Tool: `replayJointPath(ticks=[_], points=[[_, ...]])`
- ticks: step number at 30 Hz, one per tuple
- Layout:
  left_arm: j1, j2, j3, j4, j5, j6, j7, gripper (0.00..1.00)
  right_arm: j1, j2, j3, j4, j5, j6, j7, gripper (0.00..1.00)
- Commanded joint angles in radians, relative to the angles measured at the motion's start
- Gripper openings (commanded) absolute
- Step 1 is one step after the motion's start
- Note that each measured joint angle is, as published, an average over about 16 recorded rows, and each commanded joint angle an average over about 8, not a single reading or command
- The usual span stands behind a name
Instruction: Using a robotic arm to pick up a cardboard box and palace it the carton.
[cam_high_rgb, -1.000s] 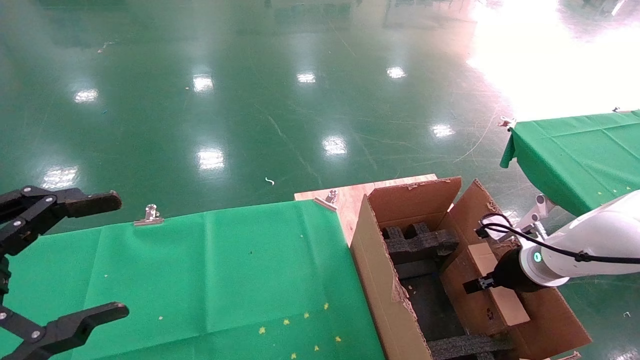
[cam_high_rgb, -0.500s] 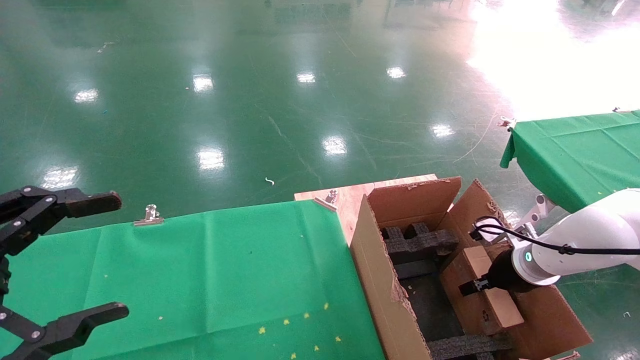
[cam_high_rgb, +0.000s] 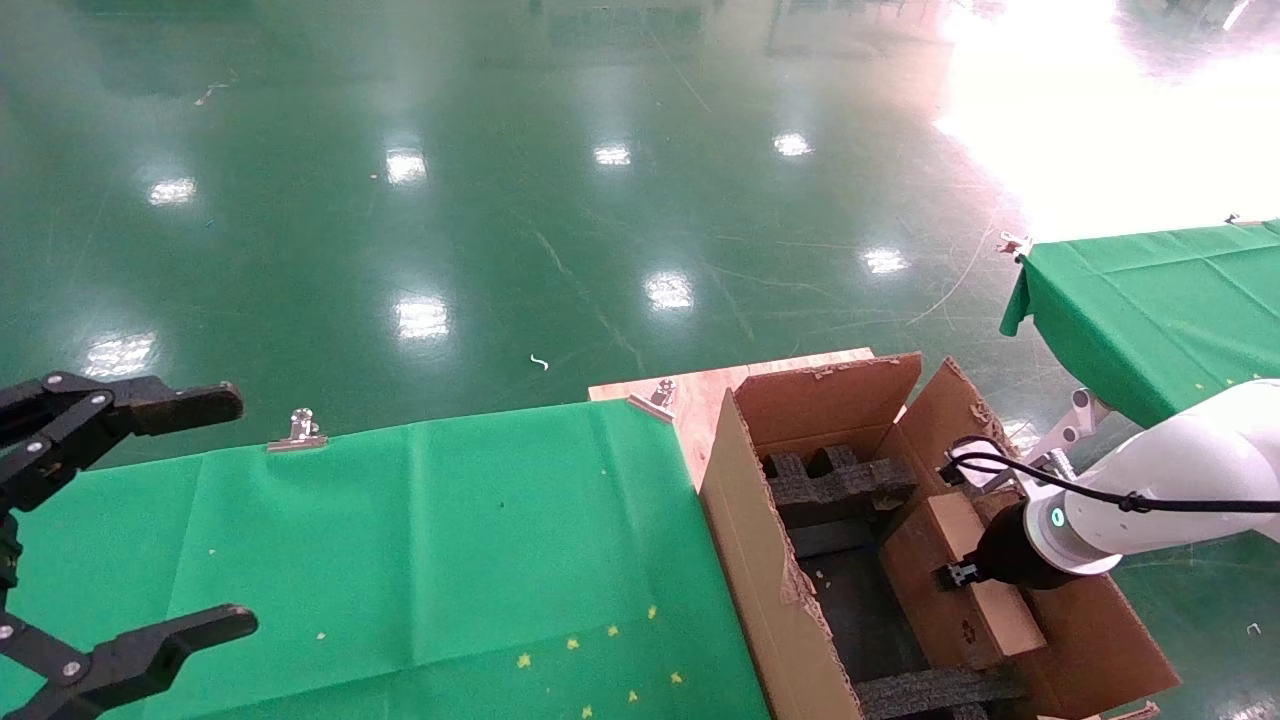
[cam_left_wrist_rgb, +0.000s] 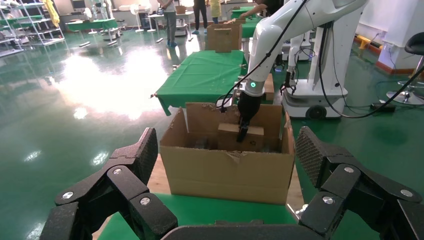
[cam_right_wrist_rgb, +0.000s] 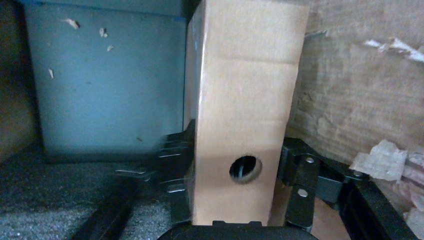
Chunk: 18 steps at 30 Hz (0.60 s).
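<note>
The carton (cam_high_rgb: 760, 560) stands open at the right end of my table, with black foam inserts (cam_high_rgb: 840, 485) inside. My right gripper (cam_high_rgb: 960, 575), on the white arm, is opening to release the slim brown cardboard box (cam_high_rgb: 985, 600), which now sits inside the carton by its right wall. In the right wrist view the box (cam_right_wrist_rgb: 245, 100) is in the gap of that gripper (cam_right_wrist_rgb: 235, 185), and black fingers (cam_right_wrist_rgb: 300, 170) are coming away from its sides. From the left wrist view the box (cam_left_wrist_rgb: 252, 137) shows above the carton's (cam_left_wrist_rgb: 225, 170) near wall. My left gripper (cam_high_rgb: 240, 510) is parked open at the far left.
A green cloth (cam_high_rgb: 450, 560) covers the table, held by metal clips (cam_high_rgb: 298, 432) at its far edge. A wooden board (cam_high_rgb: 700, 395) lies under the carton. A second green-covered table (cam_high_rgb: 1150, 310) stands at the right, with glossy green floor beyond.
My right gripper has carried the cardboard box slightly left and lower into the carton. The left arm has not moved.
</note>
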Motion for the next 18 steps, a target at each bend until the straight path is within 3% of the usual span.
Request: replayJointPath(ticks=[1, 18], points=[[0.000, 0.000, 0.000, 0.000, 0.000, 0.000, 0.000, 1.00, 0.002, -0.001, 0.000, 0.001, -0.002, 0.001, -0.001, 1.00], [0.000, 0.000, 0.000, 0.000, 0.000, 0.000, 0.000, 1.00, 0.042, 0.015, 0.009, 0.039, -0.022, -0.007, 0.008, 1.00]])
